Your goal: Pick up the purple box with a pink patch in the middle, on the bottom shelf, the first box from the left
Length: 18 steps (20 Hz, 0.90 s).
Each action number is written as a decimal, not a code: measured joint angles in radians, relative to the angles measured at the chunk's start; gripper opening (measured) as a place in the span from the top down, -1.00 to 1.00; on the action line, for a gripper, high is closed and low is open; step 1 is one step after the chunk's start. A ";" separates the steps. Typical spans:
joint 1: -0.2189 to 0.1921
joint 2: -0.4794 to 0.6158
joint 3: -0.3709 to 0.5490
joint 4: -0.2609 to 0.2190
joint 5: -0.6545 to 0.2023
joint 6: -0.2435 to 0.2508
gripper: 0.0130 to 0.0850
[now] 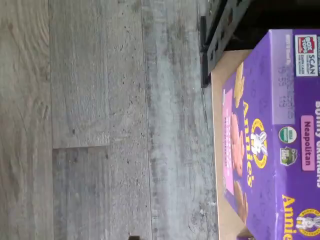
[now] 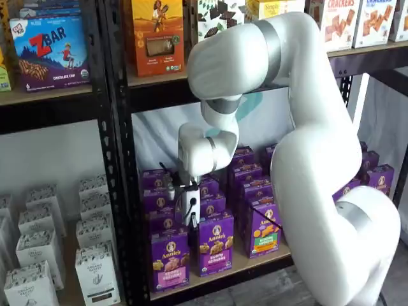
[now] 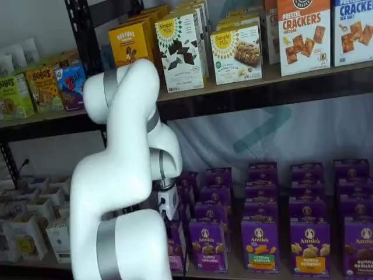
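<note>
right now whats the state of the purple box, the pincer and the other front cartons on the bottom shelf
purple box: upright at the front of the bottom shelf, not gripped
pincer: hanging just above the purple box, fingers open
magenta band carton: upright beside the purple box
green-orange patch carton: upright, next along the front row

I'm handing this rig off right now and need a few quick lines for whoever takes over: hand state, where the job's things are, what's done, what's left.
Hand: hanging just above the front row; its black fingers are open.
The small upright purple carton with the pink band stands at the front left end of the light tan wooden bottom shelf, upright among other purple cartons; the wrist view shows its top from above.
Done: approach over the carton.
Left: descend, grip, lift out.
</note>
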 joint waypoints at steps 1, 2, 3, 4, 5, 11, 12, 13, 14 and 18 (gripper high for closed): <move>0.000 0.000 -0.001 0.014 0.001 -0.013 -1.00; -0.002 0.004 -0.009 0.090 0.010 -0.084 -1.00; -0.009 0.017 -0.033 0.184 0.026 -0.173 -1.00; -0.012 0.024 -0.045 0.206 0.033 -0.196 -1.00; -0.016 0.032 -0.058 0.217 0.039 -0.208 -1.00; -0.024 0.077 -0.125 0.225 0.050 -0.220 -1.00; -0.024 0.086 -0.137 0.221 0.055 -0.216 -1.00; -0.024 0.096 -0.152 0.218 0.061 -0.212 -1.00; -0.023 0.108 -0.169 0.216 0.069 -0.208 -1.00; -0.017 0.152 -0.226 0.205 0.085 -0.191 -1.00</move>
